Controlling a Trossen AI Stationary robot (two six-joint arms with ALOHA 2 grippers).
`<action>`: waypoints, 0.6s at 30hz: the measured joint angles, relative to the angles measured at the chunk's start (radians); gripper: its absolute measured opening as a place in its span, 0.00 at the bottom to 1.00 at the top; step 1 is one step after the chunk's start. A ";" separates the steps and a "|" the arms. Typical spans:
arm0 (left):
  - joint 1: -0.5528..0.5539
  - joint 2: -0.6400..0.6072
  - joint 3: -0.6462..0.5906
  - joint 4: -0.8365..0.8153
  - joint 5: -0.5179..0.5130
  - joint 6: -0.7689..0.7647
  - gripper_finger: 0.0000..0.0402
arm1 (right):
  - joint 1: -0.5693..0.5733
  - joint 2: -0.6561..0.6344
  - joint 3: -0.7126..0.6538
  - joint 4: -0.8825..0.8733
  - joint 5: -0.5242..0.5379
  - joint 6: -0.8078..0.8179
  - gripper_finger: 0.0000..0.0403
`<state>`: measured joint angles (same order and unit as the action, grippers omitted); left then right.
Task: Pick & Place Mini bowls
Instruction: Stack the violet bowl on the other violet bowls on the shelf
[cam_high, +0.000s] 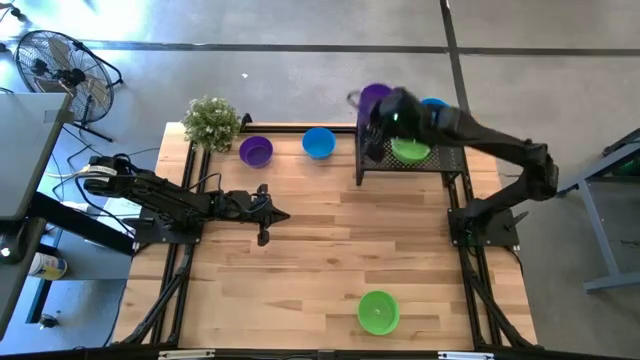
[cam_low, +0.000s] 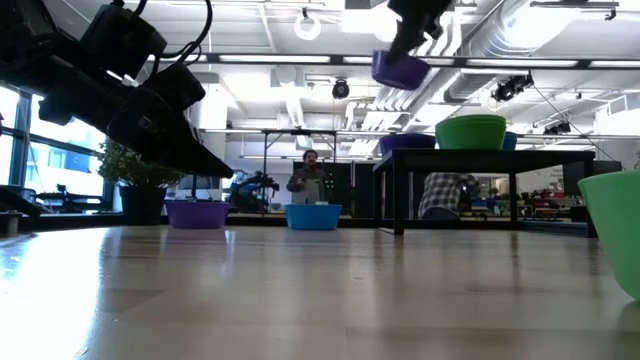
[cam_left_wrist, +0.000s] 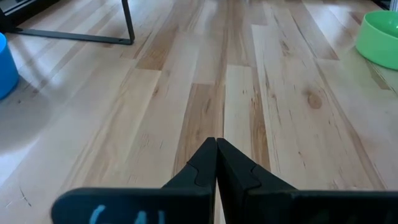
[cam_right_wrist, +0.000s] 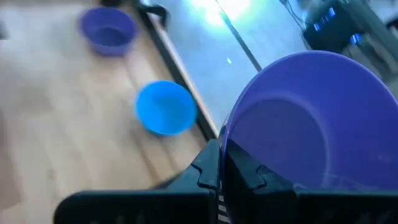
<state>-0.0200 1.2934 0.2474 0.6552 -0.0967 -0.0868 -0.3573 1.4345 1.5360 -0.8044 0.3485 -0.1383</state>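
Right hand (cam_right_wrist: 219, 163) clenched on the rim of a purple bowl (cam_right_wrist: 311, 121), lifted clear above the black wire tray (cam_high: 440, 163) at upper centre-right of the high view; in the low view, hanging near the top edge, tilted, well above the tray's top. Wall of the bowl pinched between the two fingers, one inside and one outside, so held by the edge alone.

Left hand (cam_left_wrist: 216, 163) clenched on nothing, hovering over bare bench (cam_high: 310, 250) left of centre, waiting.

Other bowls: a green bowl (cam_high: 410, 151) and a blue one (cam_high: 434, 104) on the tray, the blue mostly hidden behind the arm; a second purple bowl (cam_high: 256, 151) and a blue bowl (cam_high: 318, 143) on the bench at upper centre, beside the potted plant (cam_high: 211, 121); a lone green bowl (cam_high: 378, 311) near the bottom edge.

Judging by look: thin moulded plastic, light, stiff enough to keep shape under a rim pinch, smooth and probably slippery. Best hold likely as here, across the rim wall. Being so light, apt to swing or twist in the grip if moved sharply, and to slide or skid on the wood if dropped rather than set down. Little risk of breakage.
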 joint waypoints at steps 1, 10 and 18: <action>0.000 0.000 0.000 0.000 0.000 0.001 0.00 | -0.036 0.000 0.000 -0.003 -0.018 -0.001 0.00; 0.000 0.000 0.000 0.001 -0.001 0.003 0.00 | -0.193 0.064 0.000 -0.047 -0.146 -0.020 0.00; 0.000 0.000 0.000 0.001 -0.001 0.003 0.00 | -0.251 0.162 -0.001 -0.074 -0.208 -0.028 0.00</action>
<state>-0.0200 1.2934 0.2474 0.6558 -0.0975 -0.0834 -0.6080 1.5966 1.5349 -0.8783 0.1401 -0.1663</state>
